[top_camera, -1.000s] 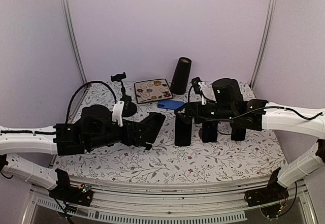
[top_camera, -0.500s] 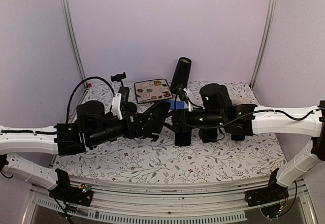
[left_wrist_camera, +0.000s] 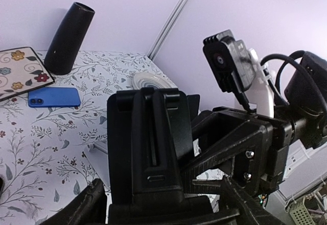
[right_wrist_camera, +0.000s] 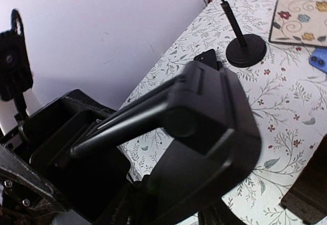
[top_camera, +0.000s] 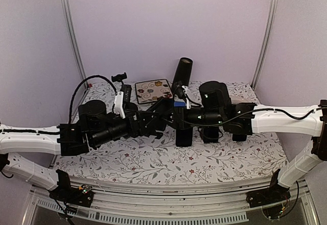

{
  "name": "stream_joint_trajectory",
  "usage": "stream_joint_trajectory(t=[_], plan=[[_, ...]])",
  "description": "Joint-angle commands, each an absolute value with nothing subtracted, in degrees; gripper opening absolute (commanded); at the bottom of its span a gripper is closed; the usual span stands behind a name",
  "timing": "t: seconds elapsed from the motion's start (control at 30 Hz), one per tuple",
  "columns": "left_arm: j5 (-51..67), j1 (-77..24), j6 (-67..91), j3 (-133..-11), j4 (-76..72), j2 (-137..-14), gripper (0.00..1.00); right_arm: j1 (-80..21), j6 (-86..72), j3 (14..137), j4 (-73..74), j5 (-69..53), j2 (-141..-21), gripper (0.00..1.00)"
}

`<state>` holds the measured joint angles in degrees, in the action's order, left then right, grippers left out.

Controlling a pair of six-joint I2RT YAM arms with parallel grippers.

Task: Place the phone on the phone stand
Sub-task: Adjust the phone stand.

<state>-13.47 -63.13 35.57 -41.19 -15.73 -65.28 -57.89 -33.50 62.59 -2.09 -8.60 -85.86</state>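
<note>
Swinging inward over the last second, both arms have been brought together above the middle of the table, and the right gripper (top_camera: 176, 115) has been narrowed from a wide spread as it came. The left gripper (top_camera: 162, 107) has been kept at the same wide opening throughout, and a black object is held in it. The right jaws now stand a little less than half open, though its wrist view is filled with close black parts. No phone is seen between them.

The phone (left_wrist_camera: 53, 97) has not been lifted. It is seen lying flat on the table, just beside the mat (left_wrist_camera: 15, 69) and in front of the speaker (left_wrist_camera: 69, 36). From above it is almost wholly hidden behind the two grippers, which hang near it on its front side.

The stand (right_wrist_camera: 245, 51) is left bare at the back left, well apart from the phone. The pick-up is therefore judged not yet made; the narrowing seems premature unless a grasp is being prepared.
</note>
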Motion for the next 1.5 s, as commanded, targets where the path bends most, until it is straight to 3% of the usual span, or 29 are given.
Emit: stream_joint_trajectory(t=[0.0,0.07,0.37,1.1,1.47], plan=[[-15.47,-64.22,35.95,-42.41,-22.49,-63.36,0.00,-58.09,-33.68,63.63,-1.31,-7.92,-86.68,0.32],[-16.34,-64.31,36.56,-41.94,-23.21,-62.86,0.00,-58.17,-33.75,63.56,-0.68,-7.68,-86.59,0.24],[-22.98,-64.55,37.80,-39.53,-25.31,-58.45,0.00,-59.70,-32.75,63.61,1.67,-5.42,-86.41,0.10],[-43.71,-68.68,26.17,-42.35,-38.34,-64.63,0.00,-60.62,-38.89,68.17,-0.38,-22.23,-89.97,0.03],[-50.18,-69.55,18.72,-44.45,-44.70,-73.51,0.00,-60.62,-40.61,68.11,-1.12,-25.69,-89.01,0.02]])
